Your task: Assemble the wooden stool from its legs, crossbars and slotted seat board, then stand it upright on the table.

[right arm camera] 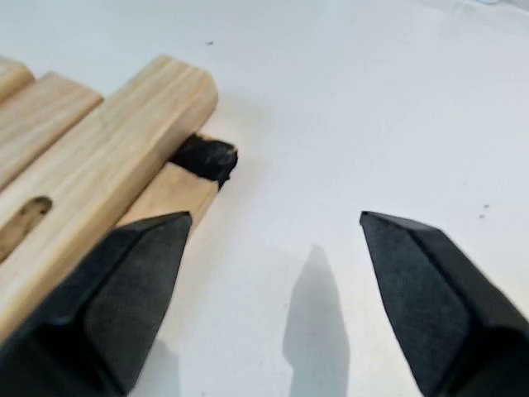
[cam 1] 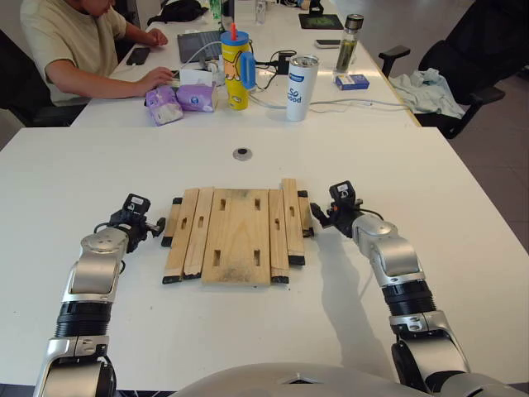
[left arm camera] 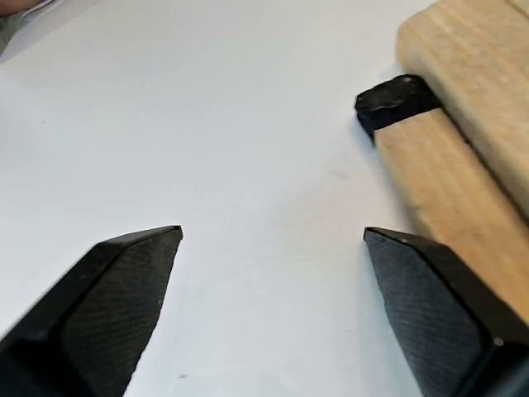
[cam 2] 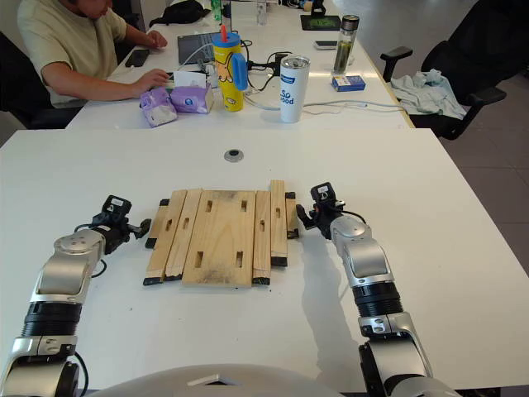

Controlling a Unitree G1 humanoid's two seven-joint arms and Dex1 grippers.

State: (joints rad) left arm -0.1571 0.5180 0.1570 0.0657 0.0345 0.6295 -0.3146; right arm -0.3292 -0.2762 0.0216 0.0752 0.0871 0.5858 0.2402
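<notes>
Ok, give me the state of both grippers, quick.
Left gripper: open, holding nothing.
Right gripper: open, holding nothing.

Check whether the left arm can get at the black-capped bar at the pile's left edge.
Probably yes. The left gripper is open beside the bar, with only bare table between and nothing on top of it. The bar lies flat close beside the next plank, which may crowd the fingers.

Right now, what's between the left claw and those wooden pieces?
Only bare table separates the left gripper from the nearest wooden piece, seen in the left wrist view.
</notes>
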